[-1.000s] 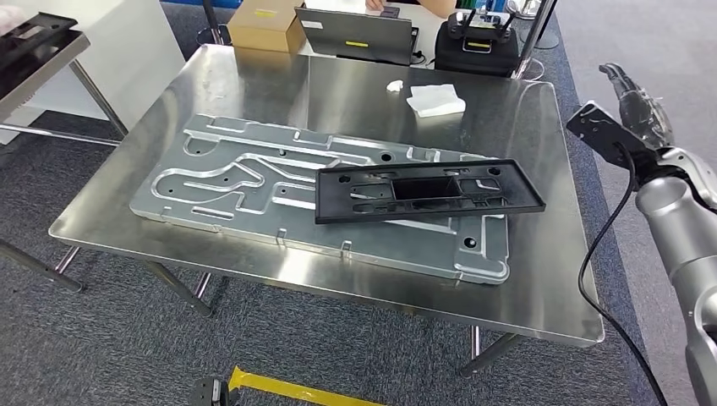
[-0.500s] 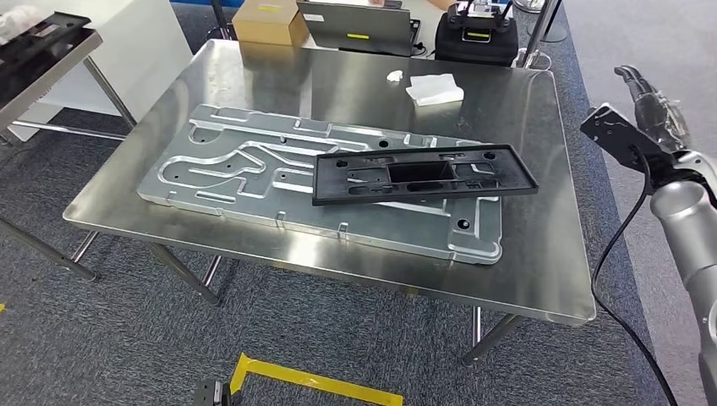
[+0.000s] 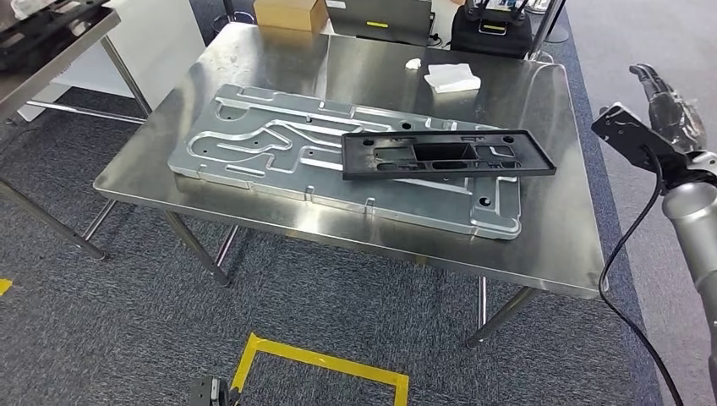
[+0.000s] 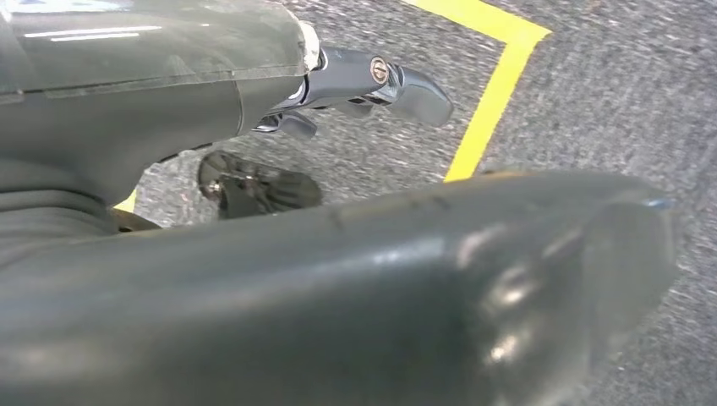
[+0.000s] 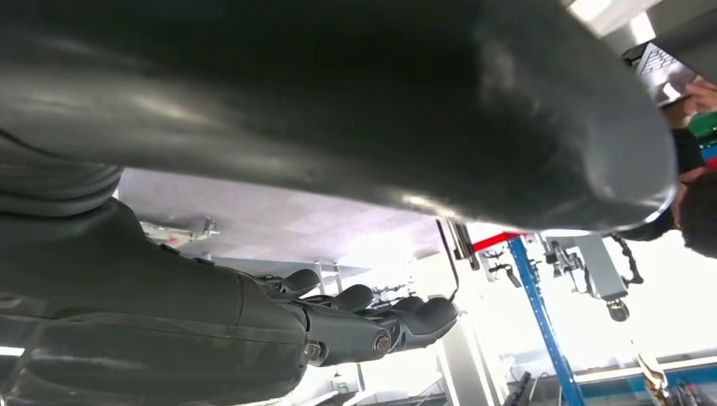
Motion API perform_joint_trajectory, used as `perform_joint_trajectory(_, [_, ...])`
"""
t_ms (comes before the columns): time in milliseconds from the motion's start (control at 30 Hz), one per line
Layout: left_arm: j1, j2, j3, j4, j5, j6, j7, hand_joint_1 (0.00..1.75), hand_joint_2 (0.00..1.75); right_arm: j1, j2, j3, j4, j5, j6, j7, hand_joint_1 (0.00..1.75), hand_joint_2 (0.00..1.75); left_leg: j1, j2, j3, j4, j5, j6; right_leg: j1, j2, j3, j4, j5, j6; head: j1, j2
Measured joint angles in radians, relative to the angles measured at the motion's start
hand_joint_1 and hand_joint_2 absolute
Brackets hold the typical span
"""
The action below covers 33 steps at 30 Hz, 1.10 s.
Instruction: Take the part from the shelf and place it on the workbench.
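A long black plastic part (image 3: 448, 154) lies flat on a grey machined metal plate (image 3: 254, 144), which rests on the steel workbench (image 3: 541, 245). My right hand (image 3: 668, 106) is raised beyond the bench's right edge, well clear of the part. Its fingers (image 5: 372, 326) are stretched out and hold nothing. My left hand (image 4: 363, 80) hangs over the carpet, fingers loosely extended and empty. At the far left stands the shelf (image 3: 42, 38), with dark parts on it.
Along the bench's far edge sit a cardboard box (image 3: 292, 13), a laptop (image 3: 389, 17), a black case (image 3: 499, 34) and a white cloth (image 3: 452, 78). Yellow tape (image 3: 321, 364) marks the carpet in front of the bench. A black cable hangs from my right wrist.
The whole picture has shifted, so the camera has moved: the bench now looks farther off and more floor shows. The part stays put on the plate and my right hand stays raised.
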Motion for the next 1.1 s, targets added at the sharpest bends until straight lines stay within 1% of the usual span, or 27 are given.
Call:
perform_joint_trajectory(33, [0.000, 0.000, 0.000, 0.000, 0.000, 0.000, 0.001, 0.00, 0.00, -0.004, 0.001, 0.000, -0.005, 0.003, 0.001, 0.000, 0.00, 0.00, -0.001, -0.001, -0.009, 0.005, 0.006, -0.004, 0.003, 0.002, 0.041, -0.061, -0.001, -0.005, 0.000, 0.000])
perform_joint_trajectory(67, [0.000, 0.000, 0.000, 0.000, 0.000, 0.000, 0.001, 0.00, 0.00, -0.010, 0.003, 0.000, -0.010, 0.005, 0.002, 0.000, 0.00, 0.00, -0.002, -0.001, -0.016, 0.008, 0.012, -0.009, 0.006, 0.004, 0.067, -0.104, -0.009, -0.010, 0.000, 0.000])
perform_joint_trajectory(100, [0.000, 0.000, 0.000, 0.000, 0.000, 0.000, 0.002, 0.00, 0.00, -0.014, 0.005, 0.000, -0.013, 0.007, 0.002, 0.000, 0.00, 0.00, -0.002, -0.002, -0.020, 0.008, 0.019, -0.014, 0.010, 0.004, 0.076, -0.125, -0.015, -0.014, 0.000, 0.000])
perform_joint_trajectory(167, [0.002, 0.001, 0.001, 0.000, 0.000, 0.002, 0.003, 0.00, 0.00, -0.019, 0.013, 0.000, -0.014, 0.012, 0.002, 0.001, 0.00, 0.00, -0.002, -0.004, -0.024, 0.005, 0.029, -0.026, 0.008, -0.001, 0.070, -0.136, -0.001, -0.023, 0.000, 0.000])
perform_joint_trajectory(200, [0.004, 0.001, 0.001, 0.000, 0.000, 0.003, 0.003, 0.00, 0.00, -0.020, 0.018, 0.000, -0.014, 0.014, 0.002, 0.002, 0.00, 0.00, -0.002, -0.004, -0.030, 0.012, 0.017, -0.033, 0.005, -0.004, 0.065, -0.140, 0.009, -0.029, 0.000, 0.000])
perform_joint_trajectory(233, [0.005, 0.002, 0.001, 0.000, 0.000, 0.004, 0.003, 0.00, 0.00, -0.021, 0.024, 0.000, -0.014, 0.017, 0.002, 0.003, 0.00, 0.00, -0.001, -0.005, -0.040, 0.036, -0.014, -0.040, 0.001, -0.007, 0.056, -0.145, 0.021, -0.035, -0.001, 0.000])
perform_joint_trajectory(267, [0.005, 0.002, 0.002, 0.000, 0.000, 0.005, 0.004, 0.00, 0.00, -0.021, 0.030, 0.000, -0.014, 0.018, 0.001, 0.004, 0.00, 0.00, 0.004, -0.004, -0.054, 0.082, -0.062, -0.048, -0.002, -0.010, 0.046, -0.147, 0.032, -0.039, -0.001, 0.000])
perform_joint_trajectory(333, [0.005, 0.002, 0.002, 0.000, 0.000, 0.006, 0.004, 0.00, 0.00, -0.021, 0.038, 0.000, -0.014, 0.020, 0.000, 0.004, 0.00, 0.00, 0.012, -0.002, -0.085, 0.206, -0.153, -0.063, -0.004, -0.013, 0.019, -0.147, 0.053, -0.041, -0.002, 0.000])
perform_joint_trajectory(367, [0.005, 0.002, 0.002, 0.000, 0.000, 0.006, 0.005, 0.00, 0.00, -0.020, 0.040, 0.000, -0.014, 0.021, 0.000, 0.004, 0.00, 0.00, 0.016, -0.001, -0.092, 0.261, -0.169, -0.068, -0.005, -0.014, 0.004, -0.147, 0.064, -0.039, -0.002, 0.000])
perform_joint_trajectory(400, [0.005, 0.002, 0.002, 0.000, 0.000, 0.006, 0.005, 0.00, 0.00, -0.020, 0.042, 0.000, -0.013, 0.021, 0.000, 0.004, 0.00, 0.00, 0.020, 0.000, -0.087, 0.288, -0.160, -0.073, -0.007, -0.015, -0.011, -0.146, 0.075, -0.036, -0.002, 0.000])
perform_joint_trajectory(433, [0.005, 0.002, 0.002, 0.000, 0.000, 0.006, 0.005, 0.00, 0.00, -0.019, 0.043, 0.000, -0.013, 0.021, 0.000, 0.004, 0.00, 0.00, 0.023, 0.000, -0.067, 0.287, -0.133, -0.077, -0.009, -0.016, -0.026, -0.144, 0.087, -0.032, -0.002, 0.000])
perform_joint_trajectory(467, [0.005, 0.002, 0.002, 0.000, 0.000, 0.006, 0.005, 0.00, 0.00, -0.019, 0.044, 0.000, -0.013, 0.021, 0.000, 0.004, 0.00, 0.00, 0.026, 0.001, -0.029, 0.249, -0.104, -0.079, -0.012, -0.017, -0.039, -0.143, 0.097, -0.027, -0.002, 0.000])
perform_joint_trajectory(500, [0.004, 0.002, 0.002, 0.000, 0.000, 0.007, 0.005, 0.00, 0.00, -0.020, 0.044, 0.000, -0.013, 0.021, 0.000, 0.004, 0.00, 0.00, 0.029, 0.001, 0.023, 0.185, -0.089, -0.081, -0.013, -0.018, -0.050, -0.141, 0.106, -0.021, -0.002, 0.000])
perform_joint_trajectory(567, [0.003, 0.002, 0.002, 0.000, 0.000, 0.007, 0.005, 0.00, 0.00, -0.021, 0.045, 0.000, -0.015, 0.021, -0.001, 0.004, 0.00, 0.00, 0.027, 0.001, 0.119, 0.045, -0.106, -0.072, -0.013, -0.019, -0.063, -0.140, 0.124, -0.007, -0.001, 0.000])
perform_joint_trajectory(600, [0.002, 0.002, 0.003, 0.000, 0.000, 0.008, 0.005, 0.00, 0.00, -0.022, 0.045, 0.000, -0.015, 0.022, -0.001, 0.003, 0.00, 0.00, 0.025, 0.000, 0.143, 0.003, -0.120, -0.063, -0.012, -0.020, -0.065, -0.142, 0.133, 0.000, -0.001, 0.000])
perform_joint_trajectory(667, [0.002, 0.002, 0.003, 0.000, 0.001, 0.009, 0.005, 0.00, 0.00, -0.021, 0.046, 0.000, -0.015, 0.023, -0.002, 0.002, 0.00, 0.00, 0.022, -0.001, 0.142, -0.017, -0.117, -0.040, -0.013, -0.021, -0.067, -0.149, 0.151, 0.014, -0.001, 0.000])
perform_joint_trajectory(700, [0.002, 0.002, 0.003, 0.000, 0.001, 0.010, 0.005, 0.00, 0.00, -0.020, 0.047, 0.000, -0.013, 0.023, -0.002, 0.000, 0.00, 0.00, 0.022, 0.000, 0.135, -0.019, -0.106, -0.030, -0.014, -0.019, -0.071, -0.145, 0.142, 0.020, -0.001, 0.000])
perform_joint_trajectory(733, [0.002, 0.002, 0.004, 0.000, 0.001, 0.011, 0.005, 0.00, 0.00, -0.018, 0.047, 0.000, -0.011, 0.022, -0.004, -0.003, 0.00, 0.00, 0.022, 0.002, 0.125, -0.021, -0.094, -0.018, -0.016, -0.017, -0.080, -0.126, 0.115, 0.023, -0.001, 0.000])
perform_joint_trajectory(767, [0.002, 0.002, 0.004, 0.000, 0.001, 0.011, 0.005, 0.00, 0.00, -0.014, 0.046, 0.000, -0.010, 0.020, -0.007, -0.008, 0.00, 0.00, 0.022, 0.003, 0.114, -0.024, -0.080, -0.009, -0.017, -0.015, -0.095, -0.088, 0.071, 0.024, -0.001, 0.000])
perform_joint_trajectory(833, [0.001, 0.002, 0.004, 0.000, 0.001, 0.012, 0.004, 0.00, 0.00, 0.000, 0.043, 0.000, -0.008, 0.011, -0.014, -0.025, 0.00, 0.00, 0.016, 0.004, 0.084, -0.022, -0.056, 0.002, -0.012, -0.012, -0.127, 0.037, -0.027, 0.023, -0.001, 0.000])
perform_joint_trajectory(867, [0.002, 0.002, 0.004, 0.000, 0.000, 0.013, 0.004, 0.00, 0.00, 0.013, 0.040, 0.000, -0.007, 0.006, -0.018, -0.033, 0.00, 0.00, 0.012, 0.003, 0.069, -0.021, -0.045, 0.004, -0.009, -0.011, -0.136, 0.098, -0.050, 0.021, -0.001, 0.000])
perform_joint_trajectory(900, [0.002, 0.002, 0.004, 0.000, 0.000, 0.013, 0.004, 0.00, 0.00, 0.028, 0.038, 0.000, -0.007, 0.002, -0.022, -0.040, 0.00, 0.00, 0.008, 0.003, 0.054, -0.019, -0.034, 0.006, -0.006, -0.010, -0.135, 0.137, -0.050, 0.019, -0.001, 0.000])
perform_joint_trajectory(933, [0.002, 0.002, 0.004, 0.000, -0.001, 0.014, 0.004, 0.00, 0.00, 0.043, 0.036, 0.000, -0.008, -0.001, -0.025, -0.045, 0.00, 0.00, 0.004, 0.002, 0.038, -0.017, -0.024, 0.007, -0.002, -0.010, -0.120, 0.144, -0.032, 0.014, -0.001, 0.000])
perform_joint_trajectory(967, [0.003, 0.002, 0.004, 0.000, -0.002, 0.014, 0.004, 0.00, 0.00, 0.056, 0.035, 0.000, -0.009, -0.002, -0.027, -0.048, 0.00, 0.00, 0.001, 0.002, 0.024, -0.014, -0.014, 0.008, 0.002, -0.009, -0.087, 0.117, -0.005, 0.006, -0.001, 0.000])
perform_joint_trajectory(1000, [0.002, 0.001, 0.004, 0.000, -0.003, 0.015, 0.005, 0.00, 0.00, 0.067, 0.033, 0.000, -0.012, -0.004, -0.028, -0.049, 0.00, 0.00, -0.002, 0.001, 0.011, -0.010, -0.006, 0.008, 0.008, -0.007, -0.040, 0.060, 0.011, -0.005, -0.001, 0.000])
perform_joint_trajectory(1067, [0.002, -0.001, 0.004, 0.000, -0.004, 0.016, 0.005, 0.00, 0.00, 0.085, 0.025, -0.001, -0.028, -0.007, -0.029, -0.051, 0.00, 0.00, -0.009, 0.001, -0.008, -0.006, 0.010, 0.003, 0.019, -0.004, 0.056, -0.076, 0.002, -0.024, -0.001, 0.000])
perform_joint_trajectory(1100, [0.001, -0.002, 0.004, 0.000, -0.006, 0.016, 0.006, 0.00, 0.00, 0.094, 0.021, -0.002, -0.036, -0.009, -0.029, -0.052, 0.00, 0.00, -0.009, 0.001, -0.012, -0.005, 0.018, 0.000, 0.023, -0.003, 0.084, -0.122, -0.010, -0.030, -0.001, 0.000])
